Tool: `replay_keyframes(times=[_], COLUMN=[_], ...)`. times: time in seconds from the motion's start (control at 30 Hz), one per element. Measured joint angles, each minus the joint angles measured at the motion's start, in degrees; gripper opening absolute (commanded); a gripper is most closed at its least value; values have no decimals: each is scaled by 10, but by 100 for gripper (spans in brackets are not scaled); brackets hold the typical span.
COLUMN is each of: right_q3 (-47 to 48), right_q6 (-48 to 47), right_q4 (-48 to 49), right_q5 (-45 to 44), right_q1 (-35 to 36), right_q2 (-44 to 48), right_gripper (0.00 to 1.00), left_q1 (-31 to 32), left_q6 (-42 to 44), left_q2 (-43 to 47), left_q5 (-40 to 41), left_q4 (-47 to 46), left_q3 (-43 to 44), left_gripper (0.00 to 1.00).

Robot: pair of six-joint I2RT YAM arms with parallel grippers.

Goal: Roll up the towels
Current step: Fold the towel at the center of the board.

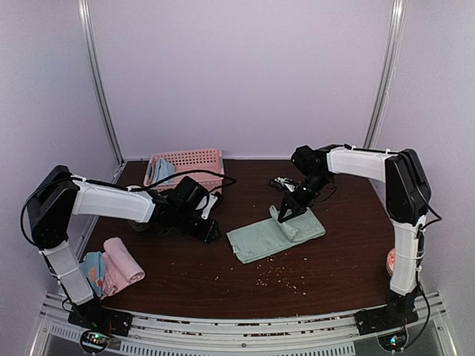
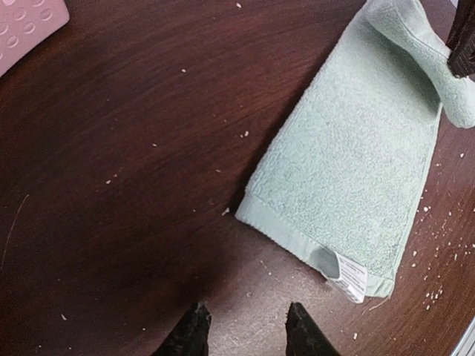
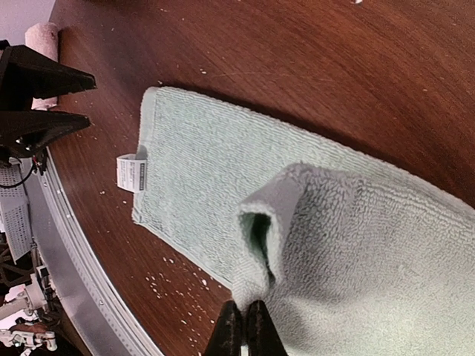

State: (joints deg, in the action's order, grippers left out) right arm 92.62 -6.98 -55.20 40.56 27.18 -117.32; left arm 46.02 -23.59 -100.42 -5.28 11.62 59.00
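The right claw (image 3: 243, 310) is clenched at the green towel (image 3: 215, 167), by its roll; left claw (image 2: 247, 311) released nearby; white tag (image 3: 132, 172) unreadable.

**Pink basket, crumbs, a metal rail**

A pink perforated plastic basket (image 1: 194, 157) stands at the back of the dark wood table (image 1: 178, 271), close to the white back wall (image 1: 245, 74). Pale crumbs (image 1: 278, 279) lie scattered well in front of the basket, toward its right. Farther forward, a metal rail (image 1: 245, 330) runs along the table's near edge.
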Motion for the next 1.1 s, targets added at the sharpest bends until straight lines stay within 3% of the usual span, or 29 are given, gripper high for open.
replay_keyframes(times=[0.27, 1.1], right_q3=[10, 51], right_q6=[56, 169], right_q4=[14, 74], right_q5=[45, 94], right_q1=[26, 86], right_q2=[-24, -96], right_gripper=[0, 0], left_q1=[11, 15], left_q6=[-3, -40], left_q2=[-34, -52], left_q5=[-36, -65], left_q4=[0, -57], left_q3=[0, -24], left_gripper=[30, 31])
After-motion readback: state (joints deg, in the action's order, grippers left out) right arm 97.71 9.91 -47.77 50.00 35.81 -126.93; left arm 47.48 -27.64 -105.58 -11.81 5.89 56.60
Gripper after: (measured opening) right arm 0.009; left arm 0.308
